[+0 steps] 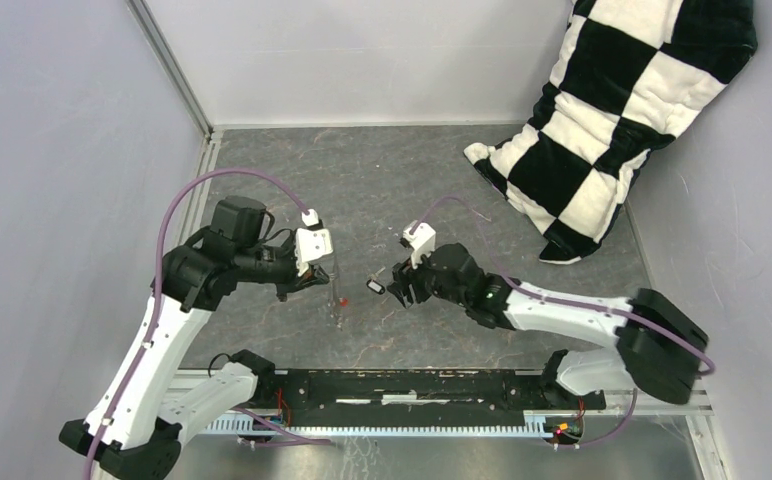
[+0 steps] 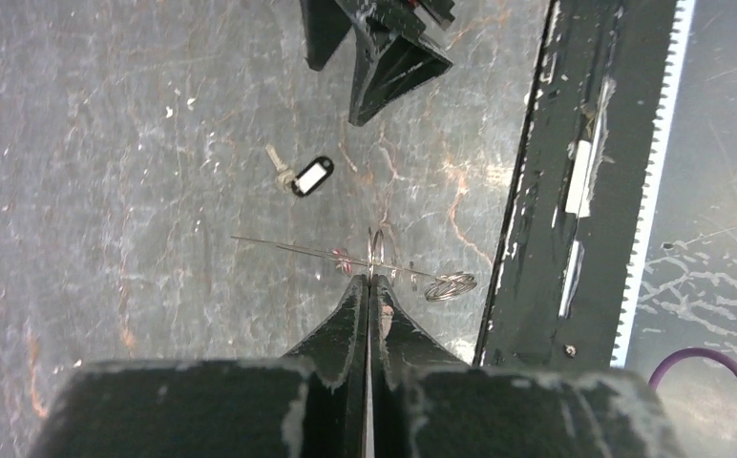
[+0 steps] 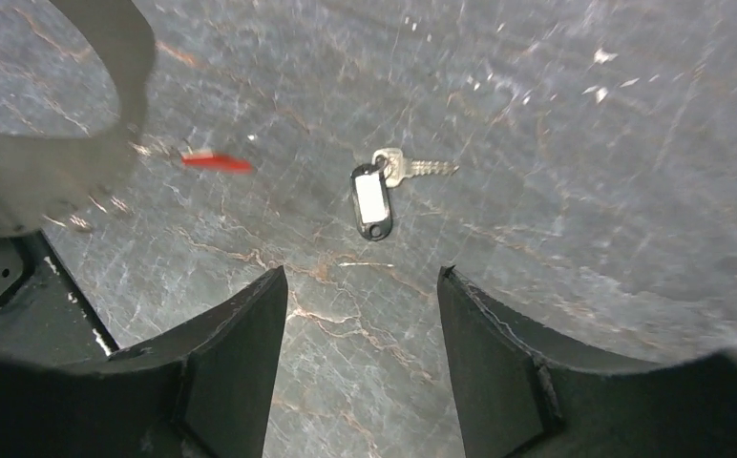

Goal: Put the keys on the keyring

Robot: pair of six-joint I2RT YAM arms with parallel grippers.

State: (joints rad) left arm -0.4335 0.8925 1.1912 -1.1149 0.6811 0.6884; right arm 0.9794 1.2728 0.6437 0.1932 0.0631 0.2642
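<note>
The left pincer (image 2: 369, 282) is pressed together on the thin keyring (image 2: 288, 247), holding it up off the surface (image 1: 362, 180) near the middle of the workspace, so the ring shows almost edge-on in the left wrist view. The red key (image 3: 217, 163) sits right at the ring, beside the small metal pieces along its side. It looks as though it may already hang there, though the blur makes that hard to confirm. The black key (image 3: 371, 197), with its pale label and a metal blade attached, lies flat on the surface between the two arms, apart from the ring and untouched. The right pincer (image 3: 362, 277) is spread wide and empty, hovering just short of that black key. So at best half the job looks done: the black key has yet to be picked up and threaded onto the ring.
</note>
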